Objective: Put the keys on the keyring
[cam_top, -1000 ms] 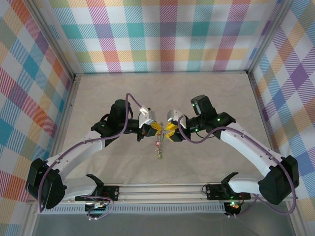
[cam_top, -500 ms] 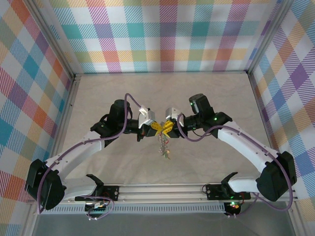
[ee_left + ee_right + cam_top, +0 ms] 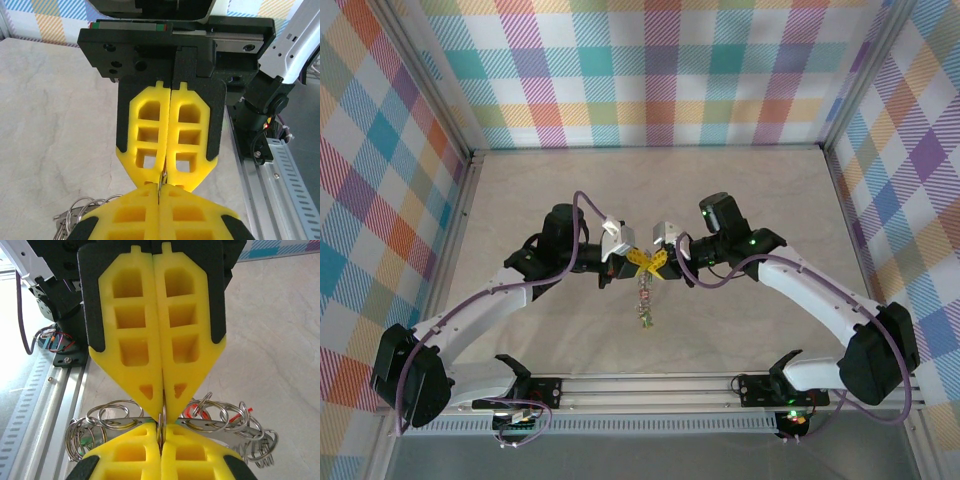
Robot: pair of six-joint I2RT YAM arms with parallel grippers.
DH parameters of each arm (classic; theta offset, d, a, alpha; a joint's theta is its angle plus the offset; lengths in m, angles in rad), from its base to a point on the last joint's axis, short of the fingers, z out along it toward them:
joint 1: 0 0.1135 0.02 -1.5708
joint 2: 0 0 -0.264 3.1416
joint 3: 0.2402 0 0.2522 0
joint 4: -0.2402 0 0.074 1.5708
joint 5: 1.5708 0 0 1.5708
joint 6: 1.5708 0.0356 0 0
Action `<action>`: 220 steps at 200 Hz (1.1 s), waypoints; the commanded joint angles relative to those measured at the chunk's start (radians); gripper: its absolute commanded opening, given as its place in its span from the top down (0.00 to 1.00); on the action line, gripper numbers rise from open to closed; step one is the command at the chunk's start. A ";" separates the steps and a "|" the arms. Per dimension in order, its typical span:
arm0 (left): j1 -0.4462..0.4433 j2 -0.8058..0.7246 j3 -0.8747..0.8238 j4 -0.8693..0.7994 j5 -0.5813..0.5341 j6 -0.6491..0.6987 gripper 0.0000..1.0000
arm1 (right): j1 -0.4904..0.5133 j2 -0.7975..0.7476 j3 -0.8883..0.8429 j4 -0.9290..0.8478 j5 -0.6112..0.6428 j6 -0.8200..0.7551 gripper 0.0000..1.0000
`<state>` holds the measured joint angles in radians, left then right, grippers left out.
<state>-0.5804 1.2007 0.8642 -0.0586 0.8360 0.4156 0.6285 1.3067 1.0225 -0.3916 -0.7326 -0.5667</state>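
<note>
Both grippers meet tip to tip above the middle of the table. In the top view my left gripper [image 3: 637, 261] and right gripper [image 3: 659, 260] cross their yellow fingers, and a bunch of keys [image 3: 644, 301] hangs below them. From the left wrist, my left gripper [image 3: 159, 190] is shut on the thin wire of the keyring [image 3: 161, 178], with the right gripper's fingers [image 3: 187, 130] pinching it from above. From the right wrist, my right gripper [image 3: 161, 430] is shut on the same keyring [image 3: 161, 420]. Silver keys [image 3: 225, 424] on small split rings fan out behind, with a red tag [image 3: 191, 410].
The beige table [image 3: 520, 190] is walled by checked panels. A metal rail [image 3: 650, 385] with the arm bases runs along the near edge. More small rings [image 3: 82, 207] hang at the lower left of the left wrist view.
My right gripper has shifted left to meet the left one and closed on the ring wire. The hanging keys swung a little and hang straighter now. The left gripper has stayed shut.
</note>
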 commanded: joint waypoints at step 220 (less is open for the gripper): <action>-0.024 0.038 -0.007 -0.051 0.057 0.128 0.75 | 0.131 0.094 0.292 -0.401 0.326 -0.211 1.00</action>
<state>-0.5953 1.2278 0.8562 -0.1284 0.8413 0.5175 0.7555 1.4250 1.3003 -0.8253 -0.3420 -0.7956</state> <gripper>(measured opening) 0.259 0.051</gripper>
